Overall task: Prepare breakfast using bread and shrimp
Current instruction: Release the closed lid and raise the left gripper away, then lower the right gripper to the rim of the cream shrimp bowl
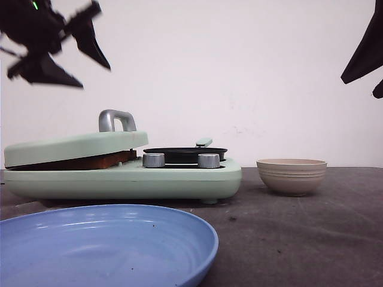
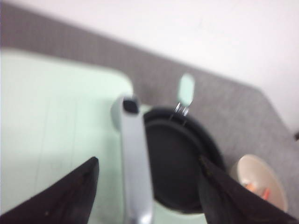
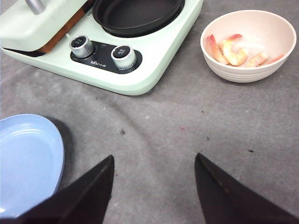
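Observation:
The bread (image 1: 90, 161) lies in the mint-green breakfast maker (image 1: 179, 182), showing as a brown edge (image 3: 65, 35) under the lowered lid (image 1: 72, 146). The shrimp (image 3: 236, 49), a few curled orange-pink pieces, sit in the beige bowl (image 1: 291, 176) right of the maker. My left gripper (image 1: 96, 76) hangs open high above the lid; in its wrist view its fingers (image 2: 74, 196) stand on either side of the silver lid handle (image 2: 135, 158) without touching it. My right gripper (image 3: 154, 156) is open and empty over bare table, up at the right edge (image 1: 361, 85).
An empty black pan (image 1: 184, 153) sits on the maker's right half, with two silver knobs (image 3: 81, 45) in front of it. A large blue plate (image 1: 108, 239) lies empty at the table's front left. The table is covered in grey cloth.

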You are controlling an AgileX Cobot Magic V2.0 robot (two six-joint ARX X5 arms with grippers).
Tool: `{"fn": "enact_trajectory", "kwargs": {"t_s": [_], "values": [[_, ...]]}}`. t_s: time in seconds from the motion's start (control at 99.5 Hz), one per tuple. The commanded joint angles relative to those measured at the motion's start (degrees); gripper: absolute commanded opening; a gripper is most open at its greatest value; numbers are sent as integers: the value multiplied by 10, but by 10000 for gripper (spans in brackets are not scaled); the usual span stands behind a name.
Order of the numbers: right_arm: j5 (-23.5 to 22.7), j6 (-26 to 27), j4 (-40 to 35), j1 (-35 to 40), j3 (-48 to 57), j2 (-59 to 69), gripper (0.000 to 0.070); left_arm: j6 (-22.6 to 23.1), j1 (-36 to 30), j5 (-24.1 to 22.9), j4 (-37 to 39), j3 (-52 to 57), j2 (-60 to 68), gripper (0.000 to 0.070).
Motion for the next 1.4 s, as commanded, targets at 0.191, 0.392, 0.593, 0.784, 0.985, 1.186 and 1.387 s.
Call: {"fn": "enact_trajectory", "kwargs": {"t_s": [0.191,0.392,0.593,0.784,0.985,1.186,1.387], "values": [[0,7,5,2,2,3,328,46,0,0,-53,6,-110,355],[0,12,5,2,2,3,328,114,0,-19,-127,6,-196,355],[0,32,10,2,2,3,329,159,1,-69,-214,6,-252,355],[0,37,10,2,2,3,329,158,1,-93,-267,6,-294,354],[-1,39,18,2,3,3,341,191,1,-97,-349,5,-329,353],[-14,42,50,2,3,3,345,200,1,-138,-361,-18,-381,352],[-15,46,53,2,3,3,345,194,1,-170,-362,-57,-443,352]]}}
